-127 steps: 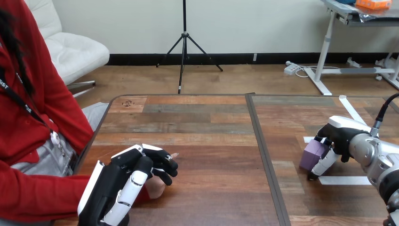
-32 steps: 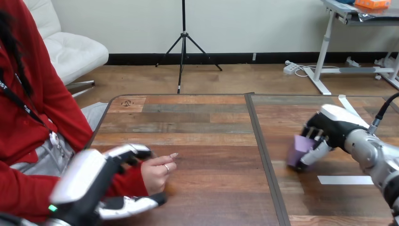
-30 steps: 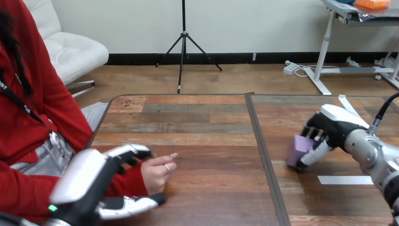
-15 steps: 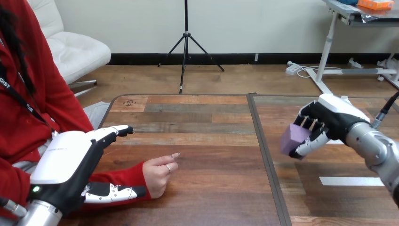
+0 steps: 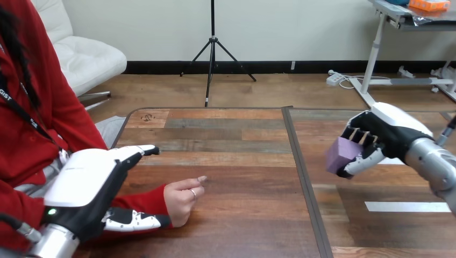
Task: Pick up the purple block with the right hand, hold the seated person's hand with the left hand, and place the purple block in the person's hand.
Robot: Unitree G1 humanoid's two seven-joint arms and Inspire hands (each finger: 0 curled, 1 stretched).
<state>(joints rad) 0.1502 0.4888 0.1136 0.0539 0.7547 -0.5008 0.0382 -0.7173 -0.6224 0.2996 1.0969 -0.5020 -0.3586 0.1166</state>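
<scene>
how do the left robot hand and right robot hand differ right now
The left robot hand has straight fingers and holds nothing; the right robot hand is curled round the purple block. The left robot hand is near the person's hand at the table's left; the right robot hand is at its right. Both are black with white shells.

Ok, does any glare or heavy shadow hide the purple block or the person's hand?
Head view: no; even light, no glare on the table. The purple block shows plainly in the curled fingers of the right hand. The person's hand, resting on the table, is evenly lit.
</scene>
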